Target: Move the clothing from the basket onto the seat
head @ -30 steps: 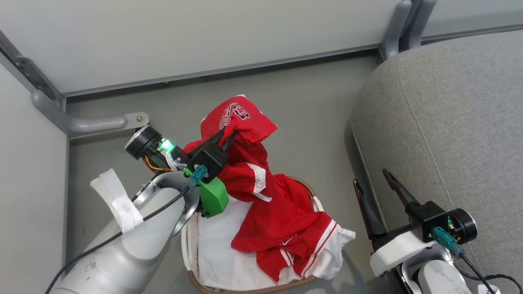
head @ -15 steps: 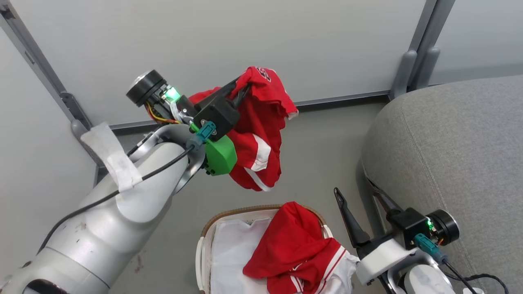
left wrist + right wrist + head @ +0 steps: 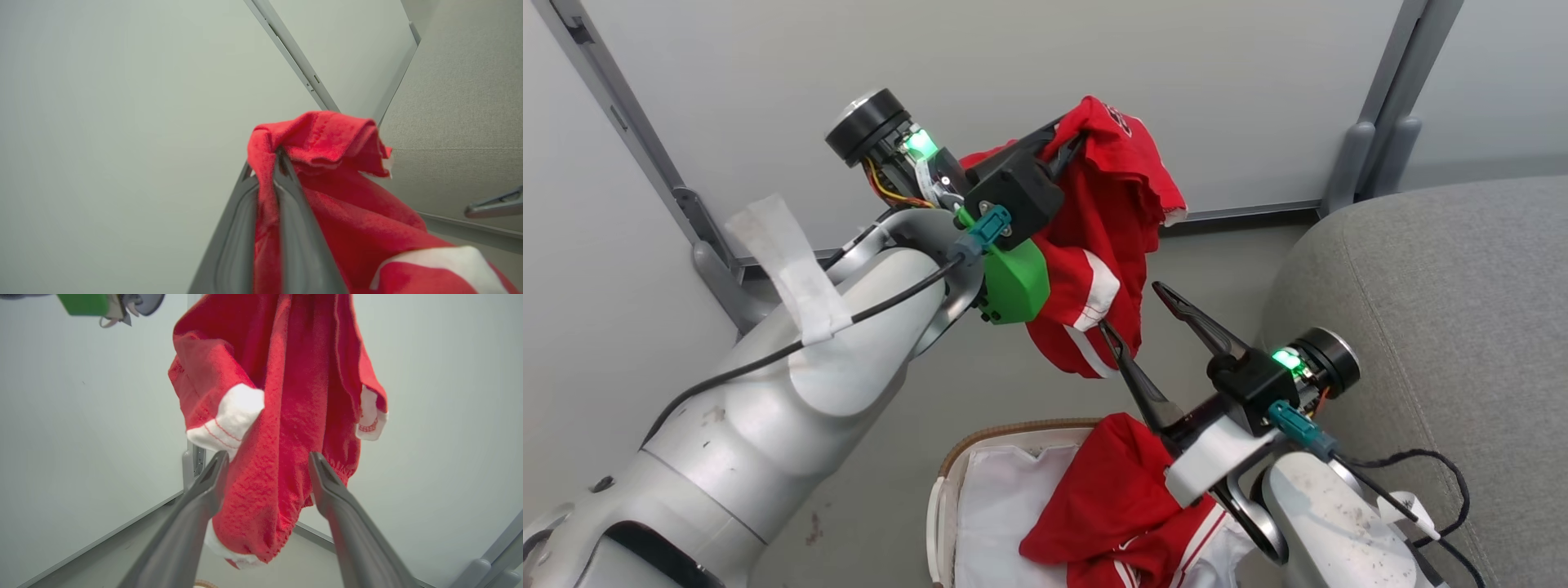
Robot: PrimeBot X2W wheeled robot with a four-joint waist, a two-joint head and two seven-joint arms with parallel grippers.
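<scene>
A red sports garment with white trim (image 3: pixel 1111 212) is hung from the left hand (image 3: pixel 1072 137), its long axis vertical and its hem pointed floorward. The fingers are pressed together on a bunched upper fold. Below both hands, an oval white slatted basket with a brown woven rim (image 3: pixel 1013 428) is lined with a white cloth liner (image 3: pixel 1001 506) and holds a second red garment with white stripes (image 3: pixel 1111 498). The right hand (image 3: pixel 1131 307) is spread wide, the hanging hem seen between its fingers. A large grey fabric-upholstered seat (image 3: pixel 1437 327) lies beyond its right side.
</scene>
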